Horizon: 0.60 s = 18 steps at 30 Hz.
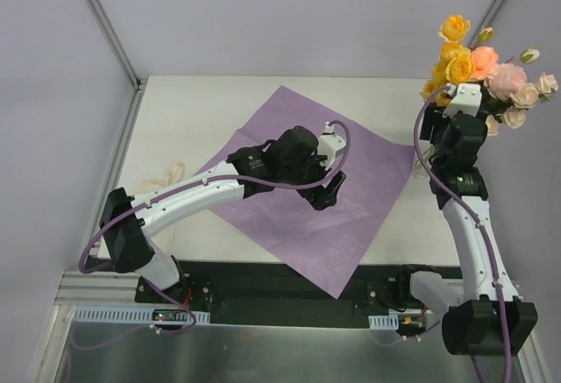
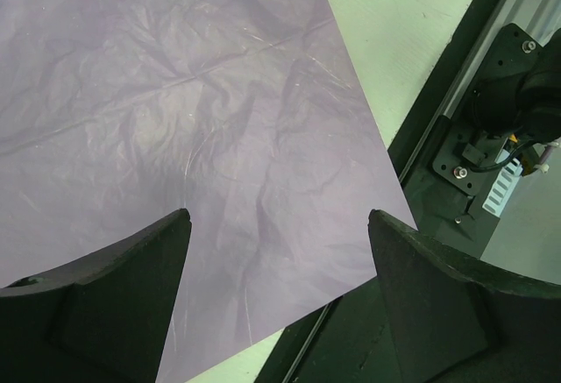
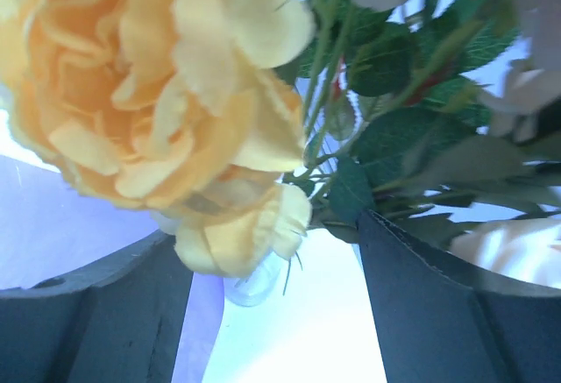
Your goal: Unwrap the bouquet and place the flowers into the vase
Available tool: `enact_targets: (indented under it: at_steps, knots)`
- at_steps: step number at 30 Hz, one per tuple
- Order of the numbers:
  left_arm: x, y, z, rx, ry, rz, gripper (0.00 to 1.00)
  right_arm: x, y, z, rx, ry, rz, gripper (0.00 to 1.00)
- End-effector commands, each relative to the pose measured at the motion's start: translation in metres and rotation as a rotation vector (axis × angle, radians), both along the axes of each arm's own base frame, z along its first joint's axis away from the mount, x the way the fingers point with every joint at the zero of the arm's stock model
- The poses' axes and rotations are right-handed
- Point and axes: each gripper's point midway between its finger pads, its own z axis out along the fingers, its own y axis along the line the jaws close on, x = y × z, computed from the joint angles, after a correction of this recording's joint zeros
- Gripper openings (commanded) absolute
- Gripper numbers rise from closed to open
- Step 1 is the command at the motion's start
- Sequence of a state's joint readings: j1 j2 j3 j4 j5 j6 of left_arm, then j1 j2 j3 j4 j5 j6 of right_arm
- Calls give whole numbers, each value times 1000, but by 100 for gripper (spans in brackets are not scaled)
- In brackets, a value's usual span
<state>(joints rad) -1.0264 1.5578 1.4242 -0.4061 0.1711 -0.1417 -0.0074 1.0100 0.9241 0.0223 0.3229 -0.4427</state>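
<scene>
White arms (image 1: pixel 188 199), black joints (image 1: pixel 118 225), purple cables (image 1: pixel 85 256)

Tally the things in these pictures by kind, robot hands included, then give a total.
Robot hands: 2 (left hand, right hand)
Purple paper sheet: 1
Flower bunch: 1
Vase: 1
Cream ribbon: 1
Total: 6

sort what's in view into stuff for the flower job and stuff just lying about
For the job:
- flowers, upright at the far right
- vase, only a bit of clear glass showing under the blooms

Just lying about:
- purple paper sheet, spread flat in the middle, off the flowers
- cream ribbon, loose at the left
</scene>
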Motion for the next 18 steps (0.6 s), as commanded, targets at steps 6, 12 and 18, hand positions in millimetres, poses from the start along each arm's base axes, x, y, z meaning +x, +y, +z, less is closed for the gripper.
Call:
enact_targets:
  at_steps: [6, 12, 18]
  knots:
    - [0, 2, 11, -30, -10, 2, 82, -39, -11, 41, 66, -35, -114, 79]
    - [4, 3, 6, -11, -23, 14, 82, -56, -9, 38, 148, -17, -143, 82]
    - [13, 13, 18, -15, -88, 62, 83, -79, 36, 14, 307, 86, -29, 98]
